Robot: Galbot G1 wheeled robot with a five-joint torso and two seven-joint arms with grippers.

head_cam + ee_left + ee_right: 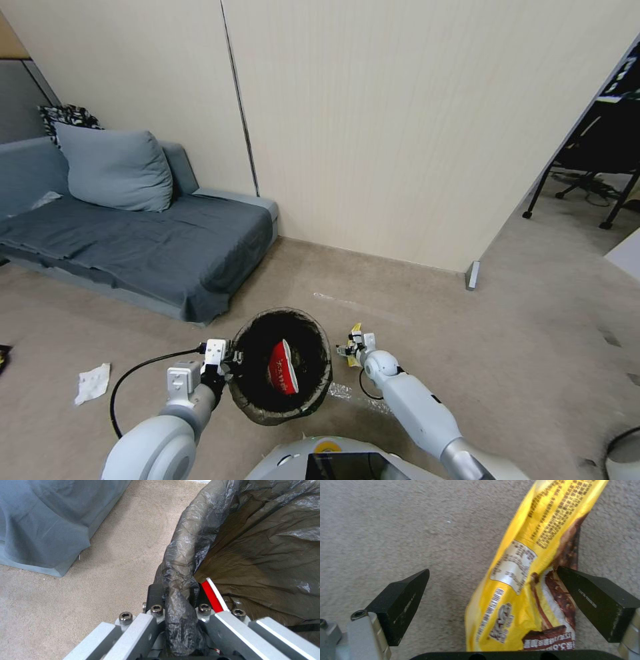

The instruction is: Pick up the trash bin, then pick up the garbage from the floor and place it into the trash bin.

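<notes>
My left gripper point(223, 360) point(176, 592) is shut on the bag-covered rim of the trash bin point(267, 408) point(181, 555), a round bin lined with a dark bag. A red-and-white packet point(283, 368) point(213, 597) lies inside it. To the right of the bin, my right gripper point(351, 347) point(492, 580) is low over the floor point(467, 347), open. A yellow snack wrapper point(354, 331) point(520, 575) lies on the carpet between its fingers, close against one pad point(593, 600). A crumpled white tissue point(92, 383) lies on the floor to the left. A shiny wrapper point(341, 391) lies under the right forearm.
A grey sofa point(133, 247) with a cushion stands at the left, its corner close to the bin. A beige wall point(400, 133) runs behind. A small metal post point(473, 275) marks the wall's corner. A wheeled chair and desk legs point(587, 187) stand at the far right.
</notes>
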